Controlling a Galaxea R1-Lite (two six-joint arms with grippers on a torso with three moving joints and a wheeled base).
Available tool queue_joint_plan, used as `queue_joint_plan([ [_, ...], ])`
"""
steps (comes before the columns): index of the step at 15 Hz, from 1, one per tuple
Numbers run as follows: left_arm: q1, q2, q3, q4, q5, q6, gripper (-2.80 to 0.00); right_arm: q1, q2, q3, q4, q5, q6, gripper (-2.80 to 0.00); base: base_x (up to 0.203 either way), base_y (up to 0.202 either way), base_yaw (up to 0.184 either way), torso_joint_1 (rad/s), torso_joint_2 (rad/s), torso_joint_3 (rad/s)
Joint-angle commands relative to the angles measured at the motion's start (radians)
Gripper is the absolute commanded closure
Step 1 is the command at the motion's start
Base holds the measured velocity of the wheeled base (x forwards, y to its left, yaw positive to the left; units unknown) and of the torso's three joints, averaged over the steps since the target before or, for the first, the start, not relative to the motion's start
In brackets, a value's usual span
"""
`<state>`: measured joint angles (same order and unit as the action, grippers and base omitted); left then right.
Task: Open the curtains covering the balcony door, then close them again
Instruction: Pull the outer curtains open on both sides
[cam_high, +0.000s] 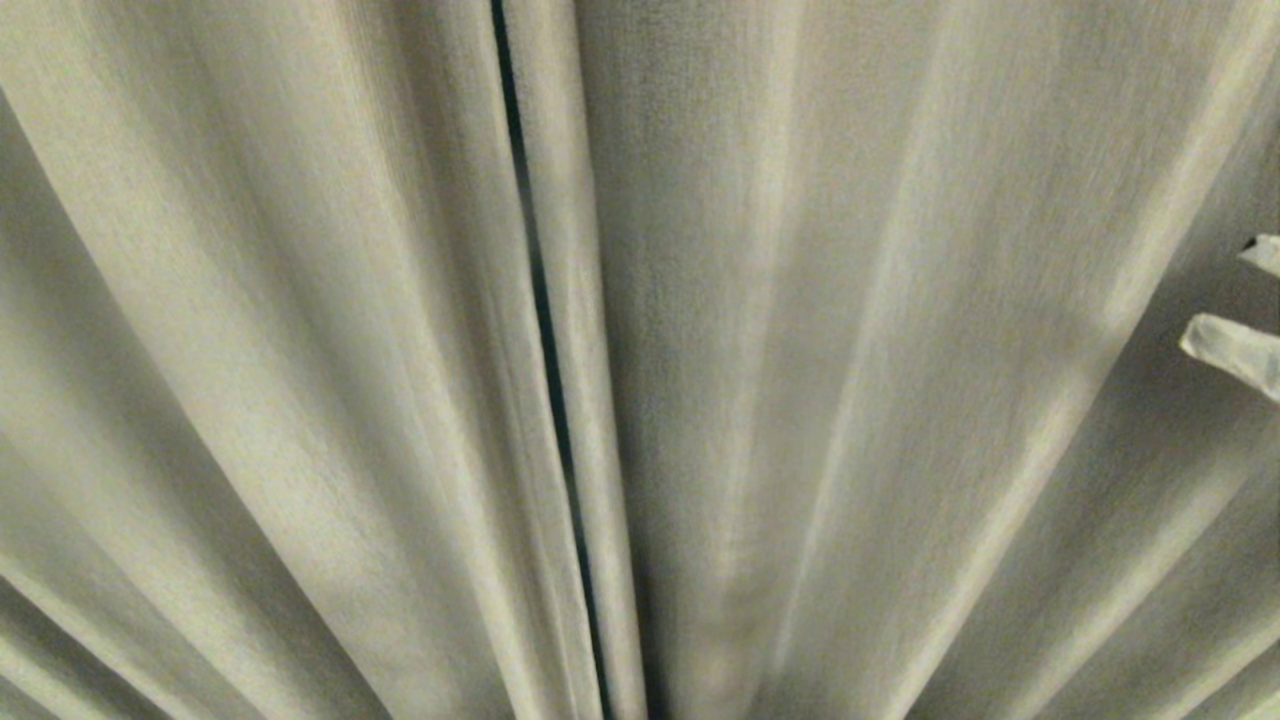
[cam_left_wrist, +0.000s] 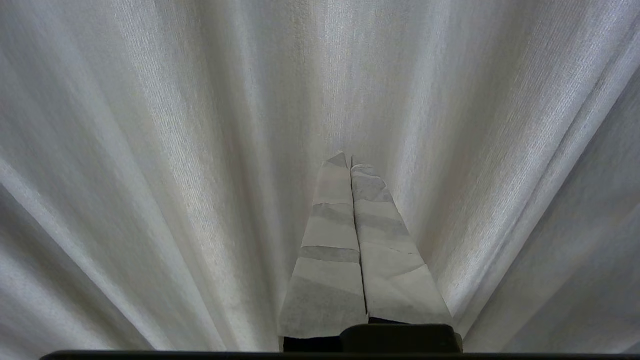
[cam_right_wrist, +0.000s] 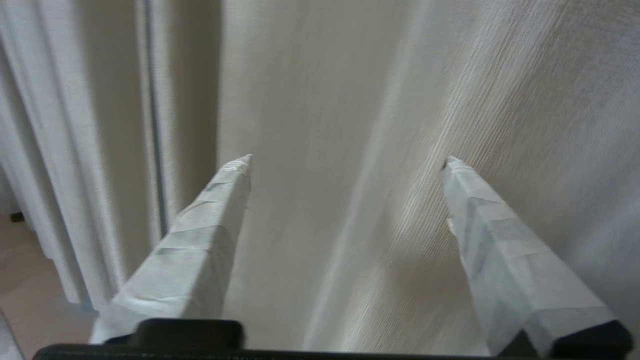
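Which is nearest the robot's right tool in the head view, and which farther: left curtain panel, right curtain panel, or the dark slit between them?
1. right curtain panel, just beside the open right tool.
2. dark slit, mid-picture.
3. left curtain panel, beyond the slit, leftmost.

Likely home interior, full-length pleated curtains (cam_high: 300, 400), bare floor (cam_right_wrist: 30, 280)

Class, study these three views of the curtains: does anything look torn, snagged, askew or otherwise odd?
Nothing stands out. The curtains hang in even pleats with no tear or snag showing, and only a thin dark gap where two panels meet. The right gripper is open, holding nothing; the left gripper is shut, empty.
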<state>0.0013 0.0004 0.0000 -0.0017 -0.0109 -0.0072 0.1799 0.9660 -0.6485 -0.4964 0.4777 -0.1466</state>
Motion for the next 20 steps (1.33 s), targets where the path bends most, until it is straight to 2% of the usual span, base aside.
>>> queue_joint_plan([
  [1,0.0,0.0,0.0,-0.001,0.0,0.0,0.0,-0.022,0.082,-0.041,-0.004,0.001,-0.004,-2.8,0.0,0.0,0.0,0.0,0.0,0.0],
  [4,0.0,0.0,0.0,0.0,0.0,0.0,0.0,-0.091,0.146,-0.102,-0.004,0.002,-0.032,-2.8,0.0,0.0,0.0,0.0,0.0,0.0],
  [6,0.0,0.0,0.0,0.0,0.0,0.0,0.0,-0.105,0.188,-0.144,-0.004,0.001,-0.034,-2.8,0.0,0.0,0.0,0.0,0.0,0.0],
  [14,0.0,0.0,0.0,0.0,0.0,0.0,0.0,-0.108,0.393,-0.331,-0.016,0.004,-0.03,-2.8,0.0,0.0,0.0,0.0,0.0,0.0],
  [20,0.0,0.0,0.0,0.0,0.0,0.0,0.0,-0.104,0.51,-0.422,-0.018,0.003,-0.031,-2.8,0.0,0.0,0.0,0.0,0.0,0.0],
])
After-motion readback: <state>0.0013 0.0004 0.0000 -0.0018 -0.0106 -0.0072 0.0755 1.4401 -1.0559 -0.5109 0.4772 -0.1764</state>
